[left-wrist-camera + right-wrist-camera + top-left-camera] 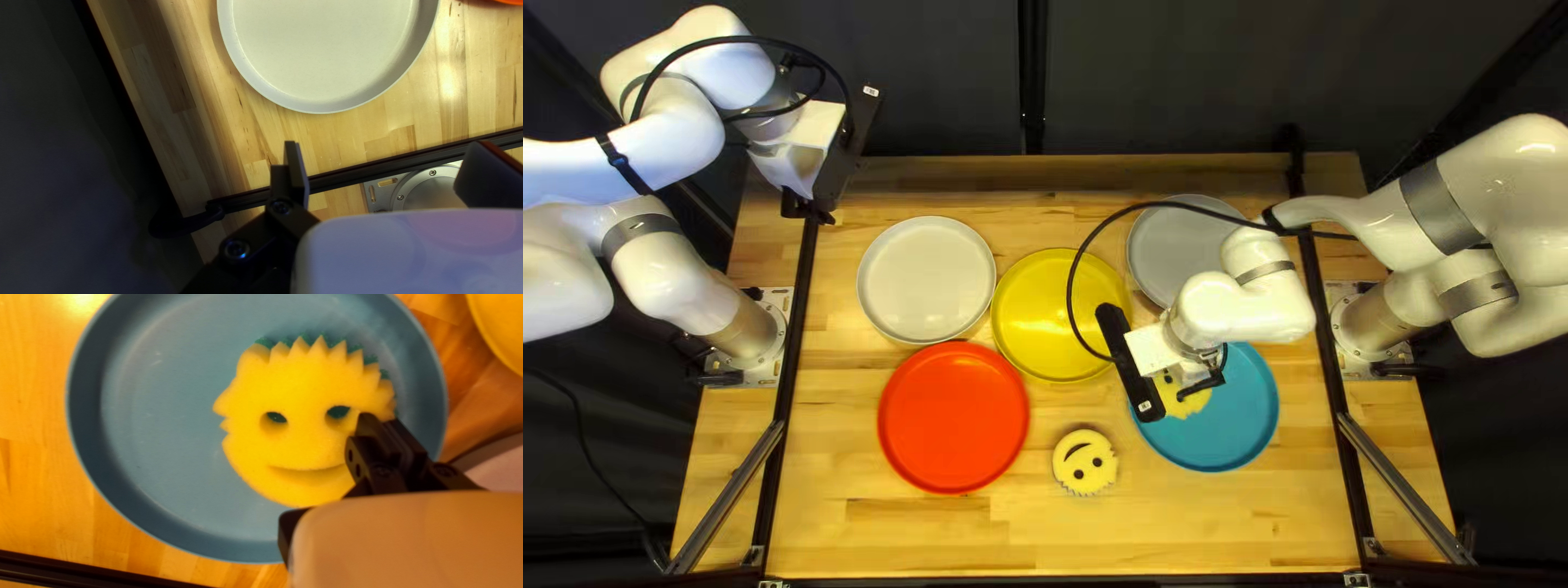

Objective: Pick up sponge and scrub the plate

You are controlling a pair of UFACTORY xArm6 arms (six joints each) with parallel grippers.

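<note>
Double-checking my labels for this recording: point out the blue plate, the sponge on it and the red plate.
Blue plate [158,430], right wrist view: bare flat part beside the sponge.
Sponge [299,443], right wrist view: yellow face, between eyes and smile.
Red plate [954,417], top left view: middle of its flat surface.

Red plate, yellow plate, white plate, grey plate — all lie flat

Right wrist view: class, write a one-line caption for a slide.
A smiling yellow sponge with spiky, green-backed hair, framed by a blue plate.
</note>
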